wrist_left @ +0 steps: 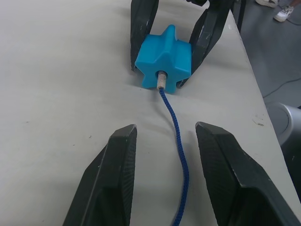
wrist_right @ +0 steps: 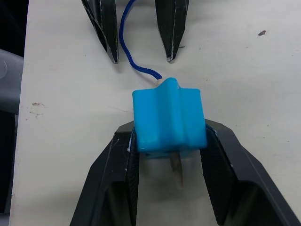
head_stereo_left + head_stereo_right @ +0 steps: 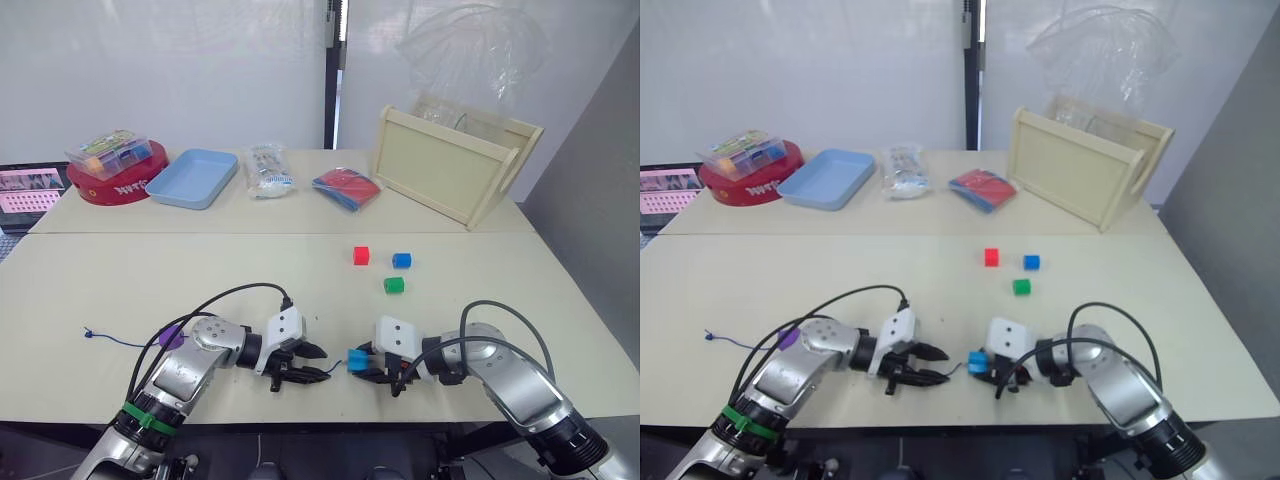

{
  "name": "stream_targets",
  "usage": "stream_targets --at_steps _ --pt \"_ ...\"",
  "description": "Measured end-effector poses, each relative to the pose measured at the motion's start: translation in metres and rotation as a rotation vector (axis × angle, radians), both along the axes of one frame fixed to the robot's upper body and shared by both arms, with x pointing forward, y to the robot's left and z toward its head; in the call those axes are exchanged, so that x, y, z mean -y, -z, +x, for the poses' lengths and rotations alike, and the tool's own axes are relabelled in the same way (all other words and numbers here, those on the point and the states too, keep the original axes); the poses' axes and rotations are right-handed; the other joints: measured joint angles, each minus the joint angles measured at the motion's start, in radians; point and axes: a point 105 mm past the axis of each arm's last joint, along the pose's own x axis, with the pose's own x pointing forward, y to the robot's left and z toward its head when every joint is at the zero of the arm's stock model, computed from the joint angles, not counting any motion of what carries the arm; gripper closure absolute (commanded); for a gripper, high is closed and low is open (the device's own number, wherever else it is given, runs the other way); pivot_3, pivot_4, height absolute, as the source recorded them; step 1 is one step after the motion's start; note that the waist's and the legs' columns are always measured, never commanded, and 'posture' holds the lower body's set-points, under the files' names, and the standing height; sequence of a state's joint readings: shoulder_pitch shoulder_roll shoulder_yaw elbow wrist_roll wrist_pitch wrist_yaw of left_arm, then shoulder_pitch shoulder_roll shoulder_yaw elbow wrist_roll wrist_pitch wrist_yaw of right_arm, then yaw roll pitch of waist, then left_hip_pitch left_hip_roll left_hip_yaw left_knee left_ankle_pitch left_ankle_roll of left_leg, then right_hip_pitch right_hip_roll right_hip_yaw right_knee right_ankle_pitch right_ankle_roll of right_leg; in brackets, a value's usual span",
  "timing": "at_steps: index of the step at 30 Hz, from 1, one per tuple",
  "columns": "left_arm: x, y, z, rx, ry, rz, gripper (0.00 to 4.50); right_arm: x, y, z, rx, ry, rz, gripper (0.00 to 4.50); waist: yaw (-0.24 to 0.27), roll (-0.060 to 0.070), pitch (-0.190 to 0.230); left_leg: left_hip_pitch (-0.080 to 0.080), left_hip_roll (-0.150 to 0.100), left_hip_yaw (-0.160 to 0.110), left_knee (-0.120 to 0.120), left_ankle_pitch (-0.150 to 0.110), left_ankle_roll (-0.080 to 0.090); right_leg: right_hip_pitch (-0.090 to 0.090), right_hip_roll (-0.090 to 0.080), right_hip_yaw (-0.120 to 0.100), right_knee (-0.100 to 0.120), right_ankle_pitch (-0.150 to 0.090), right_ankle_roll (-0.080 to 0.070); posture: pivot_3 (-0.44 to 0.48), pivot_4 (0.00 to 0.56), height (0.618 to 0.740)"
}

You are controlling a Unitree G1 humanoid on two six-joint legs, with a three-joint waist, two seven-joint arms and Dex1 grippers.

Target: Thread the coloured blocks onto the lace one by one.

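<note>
On the table (image 3: 120, 280), the threading looks early: the purple bead (image 3: 172, 336) sits by the left arm with the lace (image 1: 178, 141) running to it, so it is probably on the cord already, though the arm covers part of it. The right gripper (image 2: 169, 155) is clamped on the cyan bead (image 2: 168, 120) near the front edge, and the pale tip (image 2: 176, 168) pokes out of the bead's far side, so this bead is mid-threading. The left gripper (image 1: 162, 183) stands apart, the lace lying loose between its fingers, not pinched. Red (image 3: 361, 255), blue (image 3: 401, 260) and green (image 3: 394, 285) beads wait untouched mid-table. The knot (image 3: 88, 332) lies far left; the cord between it and the arm is hard to follow.
</note>
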State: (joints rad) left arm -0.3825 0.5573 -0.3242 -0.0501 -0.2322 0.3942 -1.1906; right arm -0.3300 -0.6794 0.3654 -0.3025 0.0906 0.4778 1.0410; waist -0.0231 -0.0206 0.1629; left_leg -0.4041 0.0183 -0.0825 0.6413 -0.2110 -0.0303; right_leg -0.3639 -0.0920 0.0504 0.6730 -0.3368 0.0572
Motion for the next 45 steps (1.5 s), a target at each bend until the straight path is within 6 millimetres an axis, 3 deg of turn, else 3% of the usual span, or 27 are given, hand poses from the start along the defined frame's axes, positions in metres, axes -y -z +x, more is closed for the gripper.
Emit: stream_targets --at_steps 4,6,11,21,29,39,40,42,45 --pt "-0.001 0.005 0.002 0.103 0.041 0.052 2.41 0.001 0.000 0.001 0.000 0.003 -0.003 3.17 0.002 0.000 0.000 0.004 0.000 0.000 -0.001 0.000 0.000 0.005 0.000 0.000 -0.002 0.000 0.000 0.000 0.150 0.740" --pt "0.000 0.007 0.003 0.149 0.057 0.064 2.96 0.001 0.002 0.001 -0.002 0.007 -0.007 3.17 0.005 0.000 0.000 0.010 0.000 0.000 -0.003 -0.001 0.001 0.013 0.000 -0.001 -0.007 0.000 0.000 0.000 0.150 0.740" --pt "0.000 0.008 0.008 0.164 0.037 0.054 4.49 0.001 0.002 0.001 -0.002 0.002 -0.009 3.17 0.002 0.000 -0.001 0.011 0.000 0.000 -0.004 -0.001 0.001 0.013 0.000 -0.001 -0.007 0.000 0.000 0.000 0.150 0.740" --pt "0.008 0.004 0.012 0.143 0.043 0.031 4.49 0.002 0.001 0.001 0.000 0.004 -0.011 3.17 0.006 0.000 -0.001 0.010 0.000 0.000 -0.005 -0.001 0.001 0.013 0.000 -0.001 -0.008 0.000 0.000 0.000 0.150 0.740" --pt "0.029 0.004 0.012 0.122 0.074 0.001 4.49 0.001 0.001 0.001 0.001 0.002 -0.010 3.17 0.005 0.000 -0.001 0.009 0.000 0.000 -0.004 -0.001 0.001 0.012 0.000 -0.002 -0.008 0.000 0.000 0.000 0.150 0.740" --pt "0.029 0.003 0.013 0.119 0.067 0.011 4.49 0.001 0.001 0.000 0.000 -0.001 -0.011 3.17 0.004 0.000 -0.001 0.009 0.000 0.000 -0.004 -0.001 0.001 0.012 0.000 -0.002 -0.009 0.000 0.000 0.000 0.150 0.740" --pt "0.028 0.003 0.013 0.119 0.066 0.013 4.23 0.001 0.001 0.000 0.000 0.000 -0.011 3.17 0.004 0.000 -0.001 0.009 0.000 0.000 -0.004 -0.001 0.001 0.012 0.000 -0.002 -0.008 0.000 0.000 0.000 0.150 0.740" --pt "0.025 0.002 0.013 0.114 0.059 0.024 3.66 0.000 0.001 0.000 -0.004 0.007 -0.008 2.08 0.003 0.000 -0.001 0.009 0.000 0.000 -0.005 -0.001 0.001 0.011 0.000 -0.002 -0.008 0.000 0.000 0.000 0.150 0.740" --pt "0.011 -0.003 0.015 0.097 0.036 0.047 2.70 0.003 -0.001 -0.001 -0.023 0.039 0.005 1.13 0.003 0.000 -0.001 0.007 0.000 0.000 -0.004 -0.001 0.001 0.010 0.000 -0.002 -0.008 0.000 0.000 0.000 0.150 0.740"
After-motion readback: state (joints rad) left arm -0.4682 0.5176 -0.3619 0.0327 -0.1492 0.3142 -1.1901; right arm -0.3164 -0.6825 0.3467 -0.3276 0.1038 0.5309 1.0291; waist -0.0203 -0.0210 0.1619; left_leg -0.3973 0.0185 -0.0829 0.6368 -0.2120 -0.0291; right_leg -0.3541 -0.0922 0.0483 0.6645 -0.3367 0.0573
